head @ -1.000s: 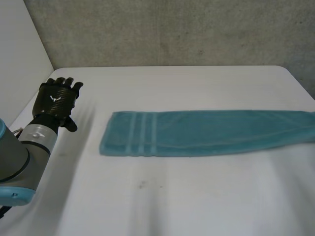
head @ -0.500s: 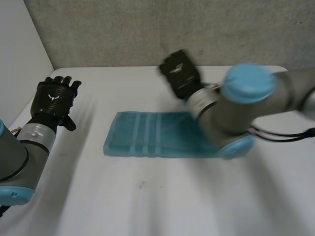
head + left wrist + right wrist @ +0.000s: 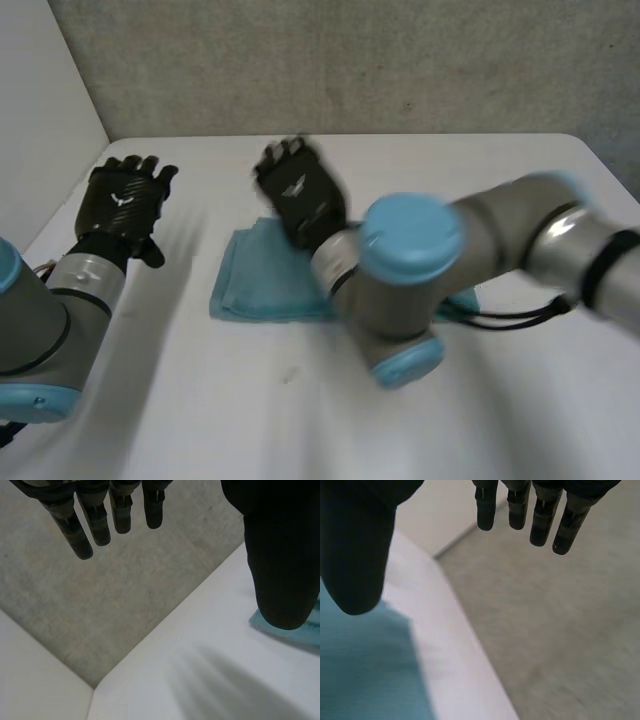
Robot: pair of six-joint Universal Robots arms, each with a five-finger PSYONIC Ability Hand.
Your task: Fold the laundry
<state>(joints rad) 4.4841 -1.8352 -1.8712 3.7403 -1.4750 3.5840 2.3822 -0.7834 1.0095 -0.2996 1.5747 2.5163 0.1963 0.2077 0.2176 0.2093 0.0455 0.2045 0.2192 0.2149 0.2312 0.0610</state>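
Towel point(image 3: 250, 285) lies lengthwise across the table point(image 3: 300, 420). Right hand point(image 3: 298, 195), the nearer, hovers above its left end, fingers point(image 3: 540, 520) straight, empty.

hidden | towel point(image 3: 250, 288) (all but its left end) | behind right arm point(image 3: 410, 265) and right hand point(image 3: 298, 195)
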